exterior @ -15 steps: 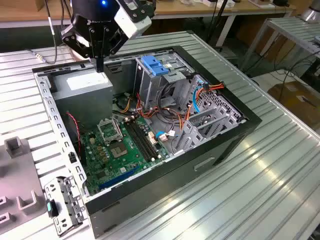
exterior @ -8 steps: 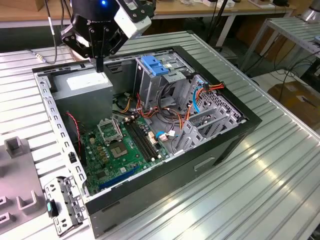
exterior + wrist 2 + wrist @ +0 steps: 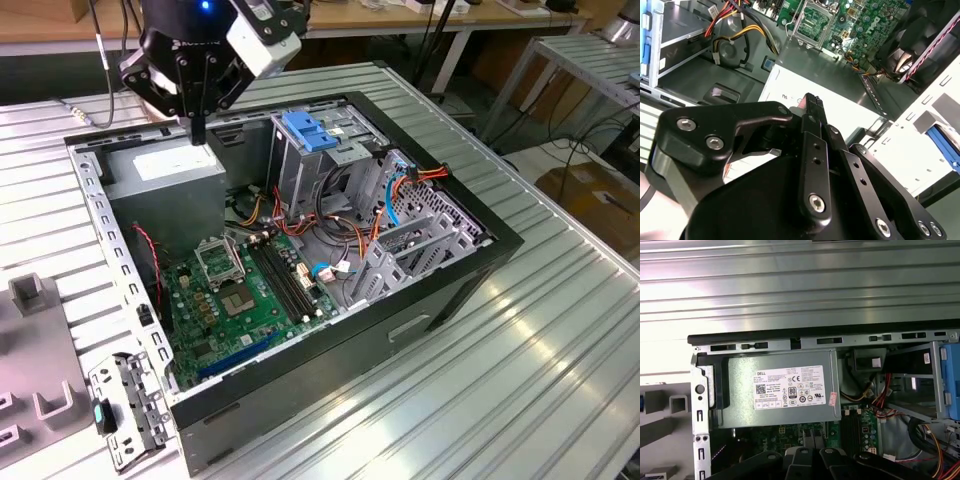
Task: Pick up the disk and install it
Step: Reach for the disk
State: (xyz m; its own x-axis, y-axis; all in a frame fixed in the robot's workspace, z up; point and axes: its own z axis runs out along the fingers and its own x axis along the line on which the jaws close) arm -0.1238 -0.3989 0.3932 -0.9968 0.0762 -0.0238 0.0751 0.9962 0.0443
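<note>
Bright, even light falls from overhead. In the exterior view the table (image 3: 560,330) at the exterior view's right of the case (image 3: 450,290) carries white glare streaks, and at its left a pinkish cast. Inside the case, shadow pools below the power supply (image 3: 165,170). In the second wrist view the gripper (image 3: 812,102) reads dark, with glints on its screws.

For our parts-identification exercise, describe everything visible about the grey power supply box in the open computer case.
The power supply is a grey sheet-metal box, upward face carrying a white printed label. It lies flat in a corner of the open computer case, against the perforated metal frame, next to the green motherboard. Coloured wires emerge at its inner end. The tool, shut and empty, hangs close over its top.
</note>
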